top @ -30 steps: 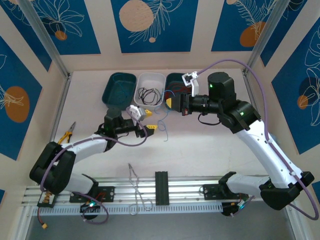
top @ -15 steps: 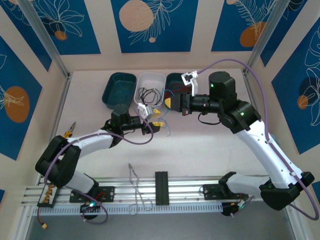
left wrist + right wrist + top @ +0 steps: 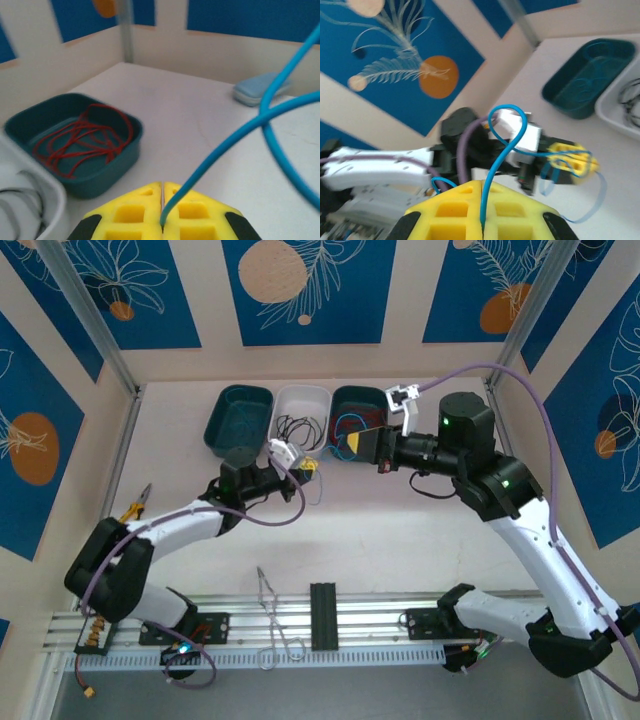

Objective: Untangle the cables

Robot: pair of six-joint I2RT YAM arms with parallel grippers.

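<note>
A thin blue cable (image 3: pixel 235 135) runs between my two grippers. My left gripper (image 3: pixel 162 220) is shut on one part of it, the yellow fingers (image 3: pixel 130 215) pressed together, just in front of the white tray (image 3: pixel 300 400). My right gripper (image 3: pixel 482 222) is shut on another part, where the blue cable (image 3: pixel 512 135) curls up in a loop. It hovers by the right teal tray (image 3: pixel 352 398). A red cable (image 3: pixel 80 142) lies coiled in that teal tray (image 3: pixel 120 165). A black cable (image 3: pixel 297 428) lies in the white tray.
A second teal tray (image 3: pixel 238 418) stands left of the white one. Yellow-handled pliers (image 3: pixel 135 505) lie at the table's left side. A bare metal wire loop (image 3: pixel 270 610) and a black block (image 3: pixel 322 615) sit on the front rail. A pale blue pad (image 3: pixel 262 87) lies further off.
My left gripper moved right and back toward the trays and closed on the blue cable. My right gripper drew back to the right, still holding its part.
</note>
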